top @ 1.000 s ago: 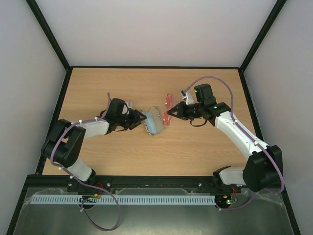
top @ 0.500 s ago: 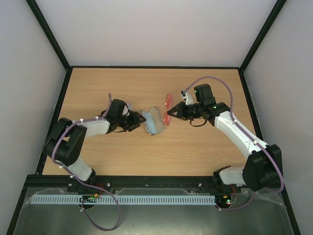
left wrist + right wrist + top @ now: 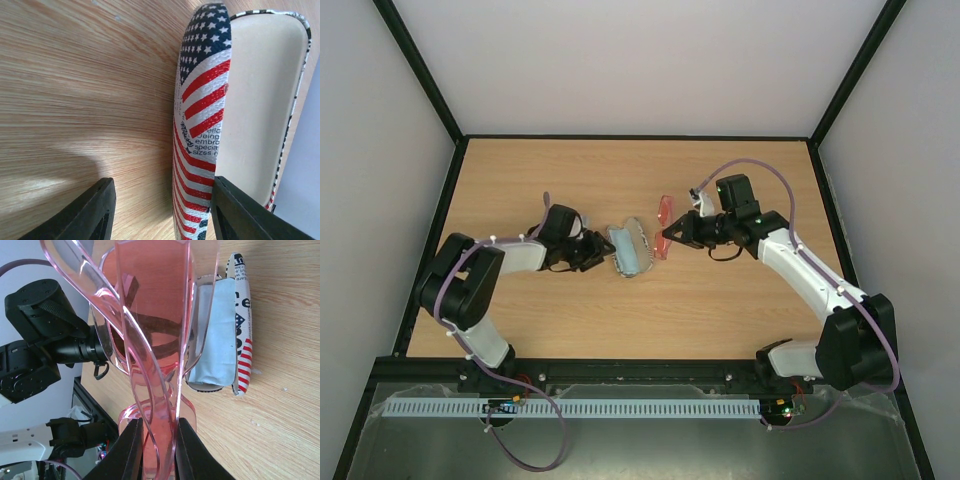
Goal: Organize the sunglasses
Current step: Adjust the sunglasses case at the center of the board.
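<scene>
The sunglasses [image 3: 665,222], thin translucent red-orange frames, are held upright in my shut right gripper [image 3: 672,236], just right of the case. In the right wrist view the fingers clamp the folded frame [image 3: 155,315] near my right gripper [image 3: 159,450]. The open flag-print case [image 3: 628,248] lies at mid-table with the light blue cloth [image 3: 633,258] inside it; both also show in the right wrist view, the case [image 3: 243,350] and the cloth [image 3: 218,335]. My left gripper [image 3: 601,251] is open at the case's left end. In the left wrist view its jaws [image 3: 162,215] straddle the flag-print wall [image 3: 200,100], which sits close to the right finger.
The wooden table [image 3: 570,180] is bordered by a black frame and pale walls. The left arm's wrist [image 3: 40,335] shows behind the glasses in the right wrist view. The case's cream lining [image 3: 255,100] faces the left wrist camera.
The case and my left gripper have shifted slightly left. My right gripper has brought the sunglasses a little lower.
</scene>
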`<state>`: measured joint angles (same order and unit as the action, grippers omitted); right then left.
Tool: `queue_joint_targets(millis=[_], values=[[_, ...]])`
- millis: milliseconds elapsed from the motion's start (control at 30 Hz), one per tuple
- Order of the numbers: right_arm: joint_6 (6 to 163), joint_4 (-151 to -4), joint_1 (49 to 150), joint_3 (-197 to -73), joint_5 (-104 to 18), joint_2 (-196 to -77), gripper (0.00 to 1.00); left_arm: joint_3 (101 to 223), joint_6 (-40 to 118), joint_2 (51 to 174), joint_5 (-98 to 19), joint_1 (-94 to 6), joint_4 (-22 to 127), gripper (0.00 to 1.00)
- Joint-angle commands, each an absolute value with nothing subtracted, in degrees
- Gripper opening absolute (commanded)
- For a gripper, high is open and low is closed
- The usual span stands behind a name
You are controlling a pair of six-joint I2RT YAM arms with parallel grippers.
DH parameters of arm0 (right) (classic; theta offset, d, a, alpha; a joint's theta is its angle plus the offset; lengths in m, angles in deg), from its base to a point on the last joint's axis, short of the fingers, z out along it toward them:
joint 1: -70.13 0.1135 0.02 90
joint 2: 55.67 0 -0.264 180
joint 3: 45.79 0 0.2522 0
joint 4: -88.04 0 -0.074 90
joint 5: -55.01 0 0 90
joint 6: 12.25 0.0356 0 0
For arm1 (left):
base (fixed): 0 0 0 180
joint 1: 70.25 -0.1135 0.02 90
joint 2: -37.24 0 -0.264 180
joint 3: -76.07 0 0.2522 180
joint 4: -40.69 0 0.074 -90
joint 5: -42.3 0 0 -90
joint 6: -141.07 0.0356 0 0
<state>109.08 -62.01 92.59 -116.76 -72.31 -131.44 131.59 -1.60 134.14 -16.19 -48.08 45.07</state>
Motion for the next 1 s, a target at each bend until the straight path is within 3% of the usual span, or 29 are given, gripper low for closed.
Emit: queue_joint_targets(millis=[0,700,767,867,967], values=[[109.2,-62.8,92.4,-115.8,-74.1,-132.1,0.04,132.2,-0.1,134.7,-15.8,-48.8,46.7,0.54],[109.5,-64.0,92.4,-114.6,-74.6,-131.9,0.04,134.0,-4.8,127.2,-12.8,-48.8,45.1,0.51],[109.6,-64.2,92.4,-114.5,-74.5,-131.8,0.04,134.9,-5.6,126.7,-12.7,-48.3,44.8,0.44],[109.9,-64.8,92.4,-114.3,-74.8,-131.8,0.04,136.8,-6.7,127.1,-12.9,-47.1,44.4,0.23],[110.0,-64.8,92.4,-114.1,-74.8,-131.8,0.03,138.6,-7.3,129.0,-13.4,-45.6,44.3,0.16]])
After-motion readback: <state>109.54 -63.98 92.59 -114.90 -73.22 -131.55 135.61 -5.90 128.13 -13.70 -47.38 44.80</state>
